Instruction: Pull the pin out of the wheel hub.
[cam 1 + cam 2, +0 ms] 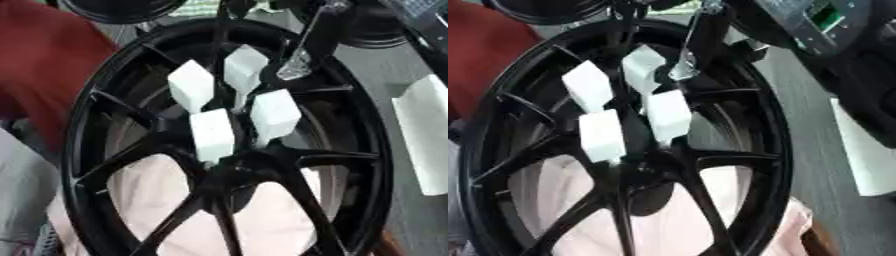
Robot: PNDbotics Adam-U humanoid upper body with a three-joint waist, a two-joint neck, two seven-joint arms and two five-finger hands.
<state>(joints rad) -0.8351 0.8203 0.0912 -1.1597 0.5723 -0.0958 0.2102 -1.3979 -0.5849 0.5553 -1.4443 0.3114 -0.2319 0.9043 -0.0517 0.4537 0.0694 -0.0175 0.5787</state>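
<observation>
the wheel hub (367, 150) is glossy black, rim and spokes alike. four blocks (213, 135) standing at its centre are plain white. pale pink cloth (157, 195) shows between the lower spokes. a dark red surface (44, 60) lies at the upper left, a grey floor (376, 75) at the right, with a white block (424, 135) on it.

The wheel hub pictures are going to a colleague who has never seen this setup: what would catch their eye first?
A large black spoked wheel fills nearly the whole view, standing over pale pink cloth. Four white blocks cluster just above the hub's centre, standing out against the black spokes. A silvery rod-like part hangs down from the top edge to the right of the blocks; whether it belongs to a hand is unclear.
</observation>
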